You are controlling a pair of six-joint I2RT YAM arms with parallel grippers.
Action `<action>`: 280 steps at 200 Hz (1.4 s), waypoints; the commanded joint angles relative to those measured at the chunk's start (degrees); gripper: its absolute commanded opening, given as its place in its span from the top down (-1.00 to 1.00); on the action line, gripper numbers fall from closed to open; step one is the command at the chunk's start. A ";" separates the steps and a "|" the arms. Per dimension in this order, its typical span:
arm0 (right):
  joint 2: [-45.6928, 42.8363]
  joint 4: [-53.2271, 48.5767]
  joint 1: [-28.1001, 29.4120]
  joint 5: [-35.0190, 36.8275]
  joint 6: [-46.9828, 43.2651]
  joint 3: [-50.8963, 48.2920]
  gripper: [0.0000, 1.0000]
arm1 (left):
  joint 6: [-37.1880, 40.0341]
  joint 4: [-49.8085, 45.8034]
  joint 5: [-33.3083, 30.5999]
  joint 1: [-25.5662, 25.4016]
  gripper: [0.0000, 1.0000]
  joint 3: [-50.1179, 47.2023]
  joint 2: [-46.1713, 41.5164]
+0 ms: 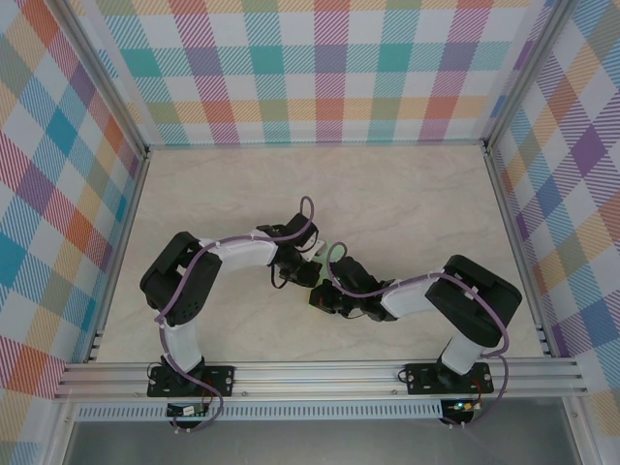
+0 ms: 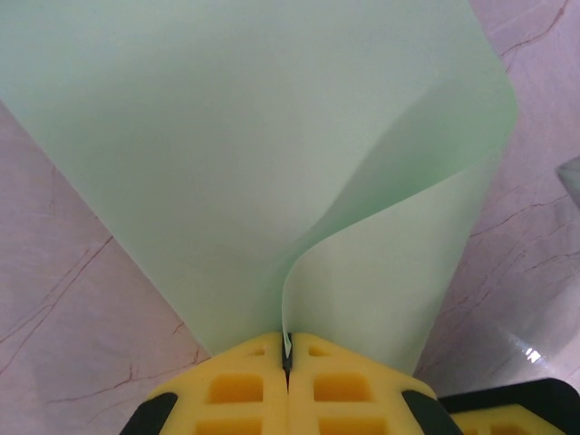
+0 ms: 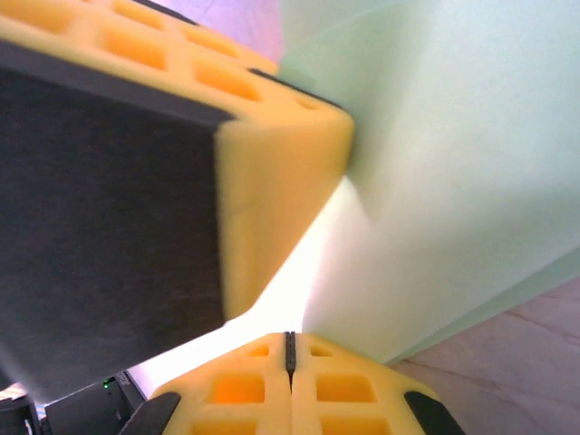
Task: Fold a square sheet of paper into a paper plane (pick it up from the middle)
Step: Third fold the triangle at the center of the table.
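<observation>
The square sheet of paper is pale mint green. It rises from my left gripper, which is shut on its near edge, and its right part curls over in a soft bend. In the top view the two grippers meet at mid-table, the left gripper just above the right gripper, with a sliver of paper between them. In the right wrist view my right gripper is shut with a dark seam and no paper showing in it. The sheet stands just right of it, and the left gripper's yellow finger looms close.
The marble-patterned tabletop is walled by plaid panels on three sides, with aluminium rails along the near edge. Both arms crowd the middle of the table.
</observation>
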 commanded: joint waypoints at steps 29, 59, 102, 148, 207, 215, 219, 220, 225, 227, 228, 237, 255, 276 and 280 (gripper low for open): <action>1.93 2.54 0.35 -1.36 0.95 0.33 1.00 | 0.69 -1.96 -0.38 0.17 1.00 -0.88 3.05; -2.34 -0.60 0.38 -0.04 -0.27 0.14 1.00 | 0.69 -1.96 -0.34 0.20 1.00 -0.90 2.92; -1.59 1.60 1.67 -1.02 0.20 -0.20 1.00 | 0.69 -1.96 -0.20 0.18 1.00 -0.80 3.12; 0.88 -0.21 1.85 0.02 0.38 0.46 1.00 | 0.70 -2.10 -0.19 0.19 1.00 -0.64 3.23; -3.93 -2.08 1.61 0.73 -0.11 -1.03 1.00 | 0.78 -2.14 0.24 0.18 1.00 -0.46 3.45; -6.15 -2.62 1.37 0.81 -1.04 -1.05 1.00 | 0.78 -2.14 0.07 0.17 1.00 -0.46 3.38; -7.08 -2.75 1.18 0.72 -1.50 -1.09 1.00 | 0.82 -2.15 -0.05 0.20 1.00 -0.40 3.38; -7.26 -2.78 1.07 0.70 -1.59 -1.06 1.00 | 0.80 -2.15 -0.04 0.18 1.00 -0.43 3.37; -8.17 -2.90 0.86 0.53 -1.99 -1.07 1.00 | 0.78 -2.14 -0.03 0.17 1.00 -0.46 3.44; -8.43 -2.79 0.72 0.50 -2.11 -1.18 1.00 | 0.78 -2.17 0.02 0.17 1.00 -0.40 3.45; -8.55 -2.80 0.71 0.50 -2.16 -1.19 1.00 | 0.83 -2.16 0.00 0.21 1.00 -0.39 3.45; -9.09 -2.46 0.09 0.20 -2.30 -1.39 1.00 | 0.78 -2.17 0.02 0.19 1.00 -0.38 3.45; -8.65 0.04 -1.81 -0.81 -1.95 -2.72 1.00 | 0.87 -2.15 -0.11 0.18 1.00 -0.38 3.42; -7.51 1.35 -3.58 -0.91 -1.88 -3.48 1.00 | 0.88 -2.06 0.02 0.22 1.00 -0.45 3.45; -7.19 1.80 -3.81 -0.95 -1.86 -3.53 1.00 | 0.87 -2.10 0.06 0.22 1.00 -0.46 3.45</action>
